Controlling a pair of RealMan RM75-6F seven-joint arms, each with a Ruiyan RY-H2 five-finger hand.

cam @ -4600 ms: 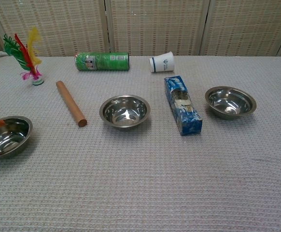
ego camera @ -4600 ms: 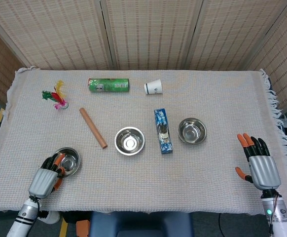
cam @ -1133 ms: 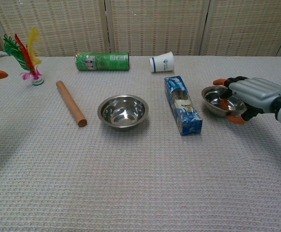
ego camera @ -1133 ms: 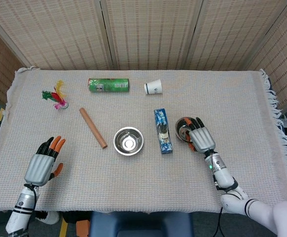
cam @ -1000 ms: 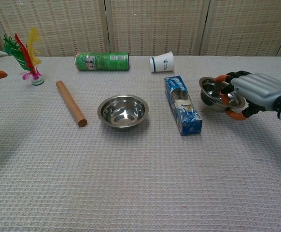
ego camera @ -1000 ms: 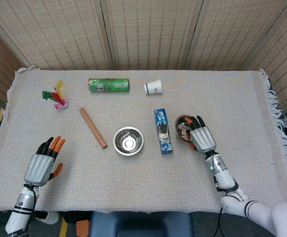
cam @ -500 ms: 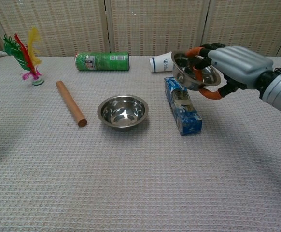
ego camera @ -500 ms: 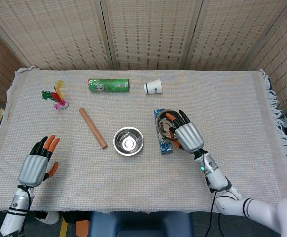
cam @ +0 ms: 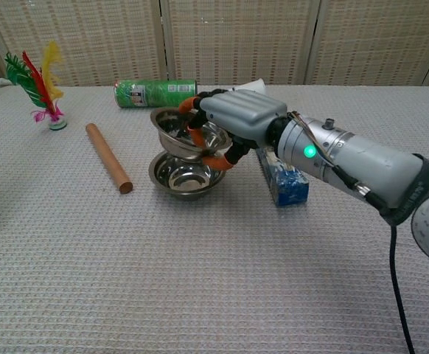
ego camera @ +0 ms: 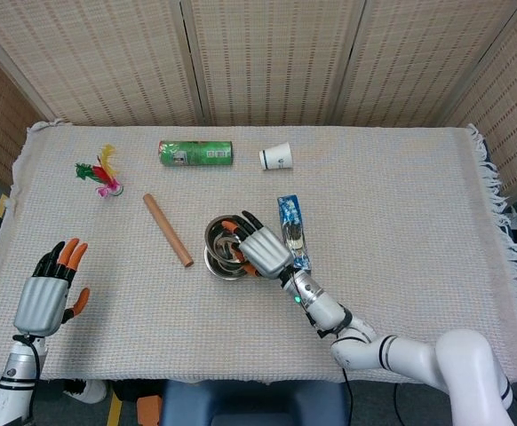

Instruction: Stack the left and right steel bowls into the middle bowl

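Right robot hand (cam: 225, 122): grips a steel bowl (cam: 176, 133) just above the middle bowl (cam: 186, 175).
Left robot hand (ego camera: 43, 295): fingers spread, holding nothing.

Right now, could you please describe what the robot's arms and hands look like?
Both hands, the right hand and the left hand, have silver-grey backs and black fingers with orange tips. The right forearm is silver-grey with a lit green light, a black band and thin cables along it.

The right hand (cam: 233, 122) hides most of the paper cup (cam: 257, 85) (chest view only).
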